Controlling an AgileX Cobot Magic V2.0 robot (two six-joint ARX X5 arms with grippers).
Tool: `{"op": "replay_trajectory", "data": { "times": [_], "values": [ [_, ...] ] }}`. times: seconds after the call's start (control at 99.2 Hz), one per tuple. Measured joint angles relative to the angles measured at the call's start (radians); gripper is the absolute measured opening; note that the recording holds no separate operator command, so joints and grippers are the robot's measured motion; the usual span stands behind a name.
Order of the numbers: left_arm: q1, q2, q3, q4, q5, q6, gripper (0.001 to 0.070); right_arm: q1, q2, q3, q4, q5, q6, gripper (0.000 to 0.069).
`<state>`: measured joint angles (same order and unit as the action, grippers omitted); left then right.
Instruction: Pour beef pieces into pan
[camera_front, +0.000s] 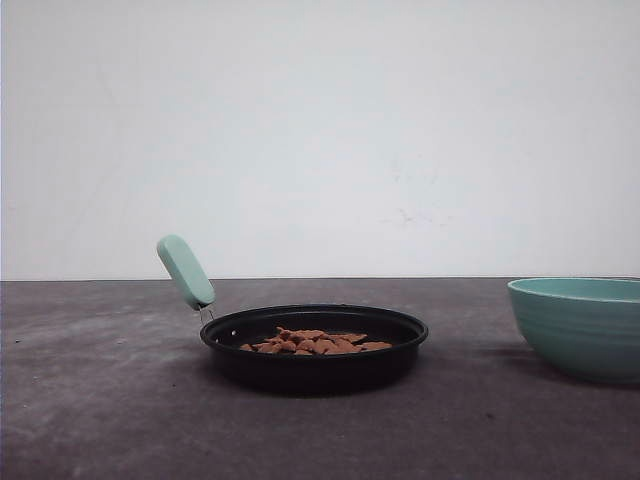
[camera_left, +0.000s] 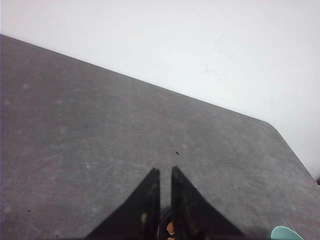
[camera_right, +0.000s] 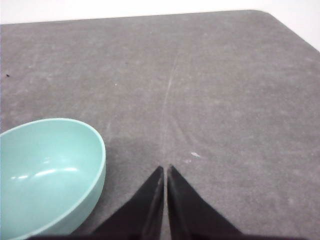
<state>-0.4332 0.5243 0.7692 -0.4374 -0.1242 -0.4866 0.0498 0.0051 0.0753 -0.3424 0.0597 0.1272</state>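
Observation:
In the front view the black pan (camera_front: 312, 368) sits on the table at centre, its mint-green handle (camera_front: 185, 271) rising to the left. Beef pieces (camera_front: 316, 342) lie in a low reddish-brown heap inside it. My left gripper (camera_left: 165, 170) hangs over bare tabletop, its dark fingers (camera_left: 147, 205) close together with nothing held. Through the slit between them I glimpse one beef piece (camera_left: 170, 228) below. My right gripper (camera_right: 165, 167) is shut on nothing, its tips almost touching, just beside the teal bowl (camera_right: 45, 170).
The ribbed teal bowl (camera_front: 585, 325) stands at the table's right side and looks empty inside. A mint-green edge (camera_left: 286, 233) shows in a corner of the left wrist view. The grey tabletop (camera_front: 100, 400) ends at a white wall behind.

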Motion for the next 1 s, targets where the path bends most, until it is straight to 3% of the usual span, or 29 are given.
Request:
{"op": "replay_trajectory", "data": {
  "times": [0.615, 0.746, 0.877, 0.998],
  "values": [
    [0.0, 0.0, 0.0, 0.001, -0.003, 0.003, 0.0014, 0.0, 0.0, 0.0, 0.003, 0.0, 0.0, 0.001],
    [0.0, 0.0, 0.0, 0.021, -0.05, 0.063, 0.0014, 0.0, 0.0, 0.0, 0.003, 0.0, 0.0, 0.001],
    [0.0, -0.006, 0.0, 0.021, -0.056, 0.1, 0.0014, 0.0, 0.0, 0.0, 0.003, 0.0, 0.0, 0.001],
    [0.04, -0.039, 0.0, 0.011, -0.061, 0.19, 0.0014, 0.0, 0.0, 0.0, 0.003, 0.0, 0.0, 0.001]
  ]
}}
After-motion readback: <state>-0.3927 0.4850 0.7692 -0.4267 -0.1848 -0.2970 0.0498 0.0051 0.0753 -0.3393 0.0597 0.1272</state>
